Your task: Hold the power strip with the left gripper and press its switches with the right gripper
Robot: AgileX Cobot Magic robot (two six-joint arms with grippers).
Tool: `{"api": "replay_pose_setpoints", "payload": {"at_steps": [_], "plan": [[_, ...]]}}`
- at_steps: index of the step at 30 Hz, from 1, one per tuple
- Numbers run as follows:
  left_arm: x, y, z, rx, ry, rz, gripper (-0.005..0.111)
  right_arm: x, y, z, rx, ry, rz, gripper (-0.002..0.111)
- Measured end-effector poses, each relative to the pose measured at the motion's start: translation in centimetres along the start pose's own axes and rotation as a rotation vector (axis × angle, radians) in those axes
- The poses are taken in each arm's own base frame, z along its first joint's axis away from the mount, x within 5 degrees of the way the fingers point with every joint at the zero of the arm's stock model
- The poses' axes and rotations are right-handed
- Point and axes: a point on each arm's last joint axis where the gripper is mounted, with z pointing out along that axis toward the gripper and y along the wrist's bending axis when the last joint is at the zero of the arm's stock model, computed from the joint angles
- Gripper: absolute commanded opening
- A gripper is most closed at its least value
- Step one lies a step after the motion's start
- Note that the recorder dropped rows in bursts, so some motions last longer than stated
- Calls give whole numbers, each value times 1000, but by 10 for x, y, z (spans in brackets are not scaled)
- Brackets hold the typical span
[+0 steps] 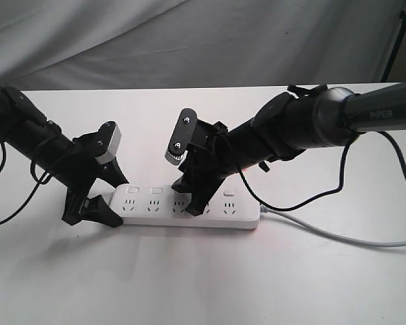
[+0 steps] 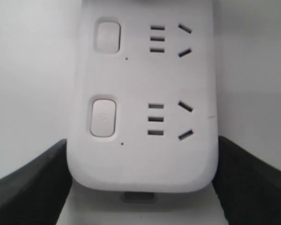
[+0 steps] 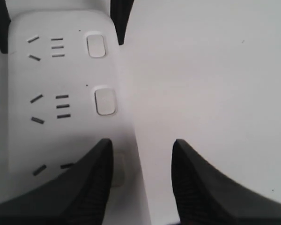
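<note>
The long white power strip [image 1: 220, 215] lies flat on the white table, its grey cable [image 1: 325, 233] trailing off to the right. My left gripper [image 1: 114, 201] straddles the strip's left end. In the left wrist view its fingers [image 2: 33, 187] press against both long sides of the rounded end [image 2: 143, 159], so my left gripper [image 2: 143, 140] is shut on the strip. My right gripper [image 1: 193, 198] hangs open over the middle of the strip. In the right wrist view my right gripper [image 3: 141, 143] has one finger [image 3: 91, 187] half covering a switch [image 3: 118, 171], the other over bare table. Two more switches [image 3: 105, 101] show beyond.
A grey cloth backdrop [image 1: 189, 40] hangs behind the table's far edge. A black stand [image 1: 396, 40] rises at the back right. A black cable [image 1: 325, 193] loops down from the right arm onto the table [image 1: 203, 284] near the strip's right end.
</note>
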Motion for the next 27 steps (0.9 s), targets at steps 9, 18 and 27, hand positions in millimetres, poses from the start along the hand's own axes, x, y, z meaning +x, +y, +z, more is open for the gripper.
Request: {"api": "replay_pose_setpoints", "payload": {"at_steps": [9, 18, 27], "plan": [[0, 0, 0, 0, 0, 0, 57, 1, -2, 1, 18, 6, 1, 39], [0, 0, 0, 0, 0, 0, 57, 3, -1, 3, 14, 10, 7, 39], [0, 0, 0, 0, 0, 0, 57, 7, 0, 8, 7, 13, 30, 39]]}}
